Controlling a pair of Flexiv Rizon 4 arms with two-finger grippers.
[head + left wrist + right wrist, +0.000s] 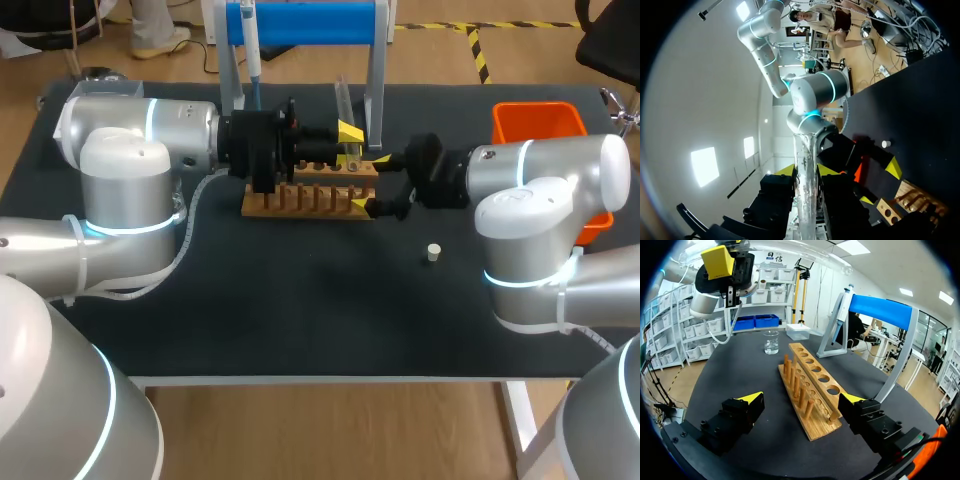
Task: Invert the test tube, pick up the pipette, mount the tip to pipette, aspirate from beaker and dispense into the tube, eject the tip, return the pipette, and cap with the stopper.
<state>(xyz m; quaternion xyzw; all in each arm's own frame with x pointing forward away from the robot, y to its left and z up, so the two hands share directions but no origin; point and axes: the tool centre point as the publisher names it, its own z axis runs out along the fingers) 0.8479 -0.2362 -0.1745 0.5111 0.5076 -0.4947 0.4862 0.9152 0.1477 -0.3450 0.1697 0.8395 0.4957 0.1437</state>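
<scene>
The left claw (806, 171) is clamped on the tube (804, 150) above the rack (310, 195), so this looks like the inverting step. Next, the tube probably needs seating mouth-up in a hole. The right claw (802, 399) stands apart and empty at the rack's 3 o'clock. Only the right wrist view shows the beaker (771, 342). The head view shows the stopper (433, 252) at the rack's 4 o'clock.

No readable text, number, label or sign on the surface (300, 300) or on anything standing on it. Print on the beaker (771, 342) and the pipette (842, 305), if any, too small to make out.
</scene>
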